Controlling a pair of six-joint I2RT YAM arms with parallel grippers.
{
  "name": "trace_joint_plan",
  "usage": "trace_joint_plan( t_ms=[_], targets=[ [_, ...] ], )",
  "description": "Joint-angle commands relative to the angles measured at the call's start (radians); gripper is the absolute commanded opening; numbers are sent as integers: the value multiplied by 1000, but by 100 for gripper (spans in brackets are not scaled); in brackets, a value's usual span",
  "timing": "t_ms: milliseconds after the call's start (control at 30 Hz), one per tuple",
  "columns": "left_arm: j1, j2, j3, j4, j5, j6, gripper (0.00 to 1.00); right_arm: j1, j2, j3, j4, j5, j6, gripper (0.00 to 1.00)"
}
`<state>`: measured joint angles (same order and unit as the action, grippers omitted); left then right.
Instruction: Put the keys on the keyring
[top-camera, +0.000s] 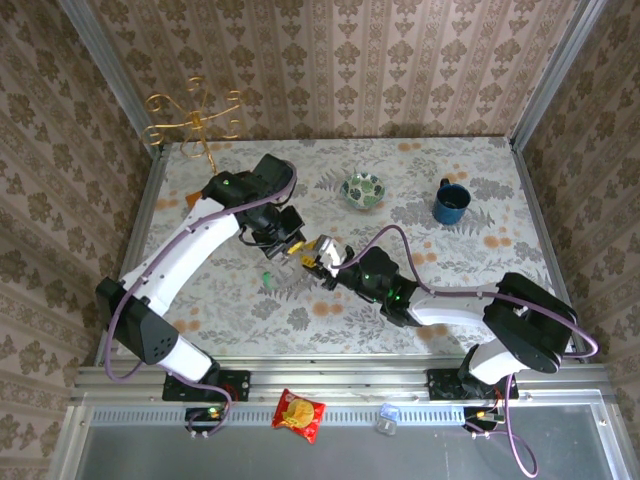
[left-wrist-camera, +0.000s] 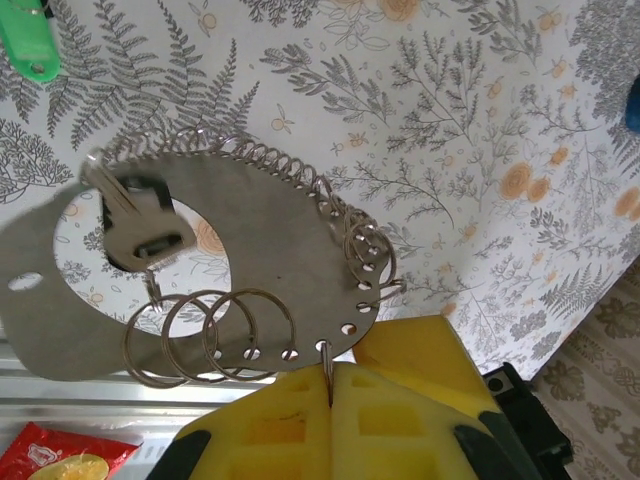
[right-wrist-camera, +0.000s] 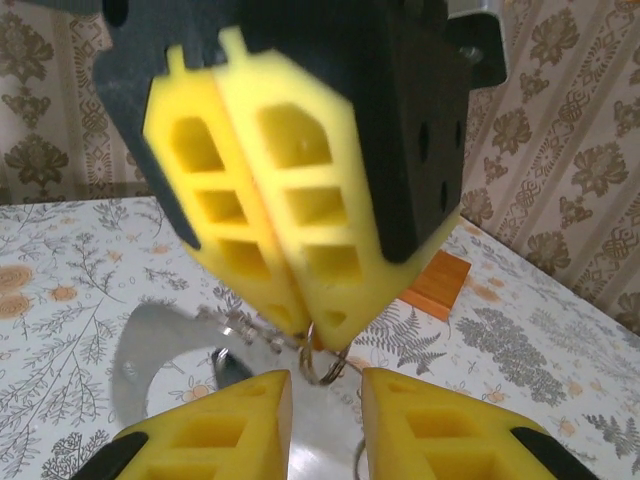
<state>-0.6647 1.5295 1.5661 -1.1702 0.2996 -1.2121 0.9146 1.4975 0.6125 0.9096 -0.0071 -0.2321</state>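
Left gripper is clamped tight, pinching a small ring on the keyring, held up over mid-table, with the grey key dangling from it. Right gripper faces it, jaws parted, gripping nothing. Green key lies on the table nearby. Bowl and mug sit well apart, toward the far edge.

The key is bright green, the keyring grey, the table fern-patterned.
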Motion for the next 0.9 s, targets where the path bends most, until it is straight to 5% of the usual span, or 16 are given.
trace_joint_plan(
  t_ms=[0,200,600,733,867],
  targets=[
    [8,-32,-25,9,45,-79,0,5,16,28,74,3,-11,27],
    [10,-37,-31,9,53,-93,0,4,32,44,78,-1,-19,23],
    [15,-77,-121,155,116,-99,0,3,40,47,80,4,-38,0],
    [61,-133,-190,260,98,-46,30,-10,23,29,69,-34,-33,0],
    [110,-203,-216,306,-34,127,43,-21,5,23,26,-77,-32,0]
  ],
)
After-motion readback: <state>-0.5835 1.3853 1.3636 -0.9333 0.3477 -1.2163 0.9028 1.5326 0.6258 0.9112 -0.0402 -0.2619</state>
